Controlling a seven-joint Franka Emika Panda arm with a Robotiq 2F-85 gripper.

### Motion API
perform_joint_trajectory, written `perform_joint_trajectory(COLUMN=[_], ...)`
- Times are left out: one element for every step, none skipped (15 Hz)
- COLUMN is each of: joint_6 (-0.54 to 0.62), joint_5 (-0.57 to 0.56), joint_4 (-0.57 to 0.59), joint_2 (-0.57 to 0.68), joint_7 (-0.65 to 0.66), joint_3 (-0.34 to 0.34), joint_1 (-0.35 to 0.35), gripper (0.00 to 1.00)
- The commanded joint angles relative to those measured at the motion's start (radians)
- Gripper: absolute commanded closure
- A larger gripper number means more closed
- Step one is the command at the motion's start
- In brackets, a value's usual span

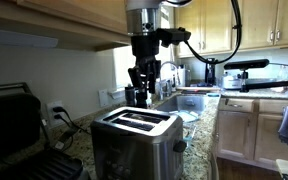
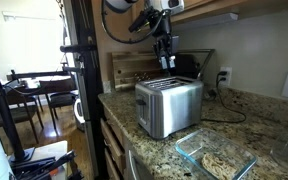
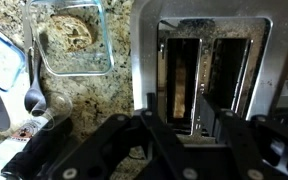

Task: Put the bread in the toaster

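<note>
We see the small golden-tan piece of bread (image 3: 181, 85) as a pale strip standing on edge, down inside one of the two long slots of the boxy brushed-steel toaster (image 1: 134, 138). The neighbouring slot looks dark and empty. We judge the bread is set this way because the slot is narrow and only takes it edge-first.

The black claw (image 1: 136, 96) hangs straight down just above the toaster's steel top, over the slots and apart from them. That upright pose suits a vertical drop into the opening. We see nothing pinched between its fingers. They are spread partway, though they are dark and small in both exterior views.

The toaster stands on a speckled granite counter (image 2: 259, 115). Just beside it lies a clear rectangular glass dish (image 3: 106, 35) with brownish food in it, and a metal spoon (image 3: 32, 95) lies near that. A black hinged grill press (image 1: 9, 108) sits on the toaster's other side. Nothing crosses the space above the slots, so we judge that the claw's way upward is free.
</note>
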Motion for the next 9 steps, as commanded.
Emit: perform_joint_trajectory(joint_6=[-0.014,-0.013,-0.013,-0.015,-0.013,-0.002,-0.002,-0.002,-0.002], joint_5=[-0.010,-0.009,-0.008,-0.006,-0.005,-0.003,-0.003,-0.003,-0.003], joint_4=[0.009,0.008,0.006,0.006,0.004,0.003,0.004,0.004,0.005], joint_2=[-0.002,-0.005,-0.008,-0.010,-0.014,0.001,0.001,0.001,0.001], joint_7=[0.030,0.029,0.028,0.025,0.026,0.005,0.005,0.005,0.005], joint_3=[-0.015,-0.015,-0.015,-0.015,-0.015,-0.018,-0.018,-0.018,-0.018], joint_1=[0.017,0.017,0.018,0.019,0.019,0.020,0.020,0.020,0.020], gripper=[0.21,0.14,0.08,0.02,0.01,0.13,0.07,0.01,0.00])
